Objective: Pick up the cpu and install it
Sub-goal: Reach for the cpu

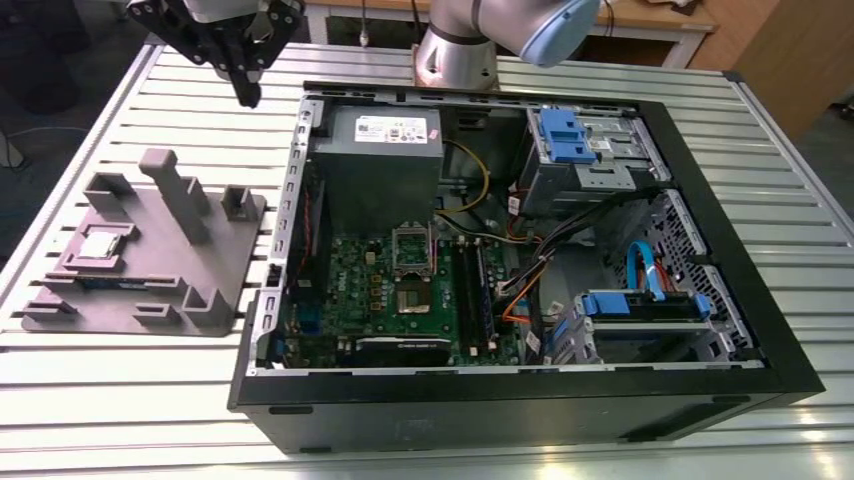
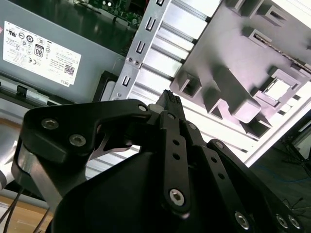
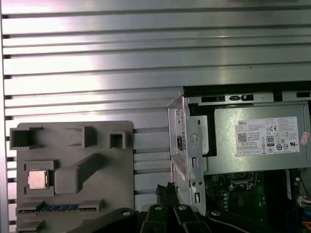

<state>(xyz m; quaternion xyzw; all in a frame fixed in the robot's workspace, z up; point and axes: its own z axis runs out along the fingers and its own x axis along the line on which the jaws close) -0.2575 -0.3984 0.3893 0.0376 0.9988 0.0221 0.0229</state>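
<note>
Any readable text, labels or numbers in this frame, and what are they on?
White label on the grey power supply: fine print and certification marks, too small to read reliably.
Motherboard: markings too small to read.
Grey tray and cpu: no legible print.

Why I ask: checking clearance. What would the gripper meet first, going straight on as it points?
Likely the slatted table between the grey fixture and the computer case; depth at the gripper is unclear.

The silver arm [image 1: 458, 48] stands upright while its black gripper [image 1: 247, 90] hangs toward the exterior view's left, pointing straight down, fingertips [image 2: 169, 99] pressed together with nothing held between them.
</note>
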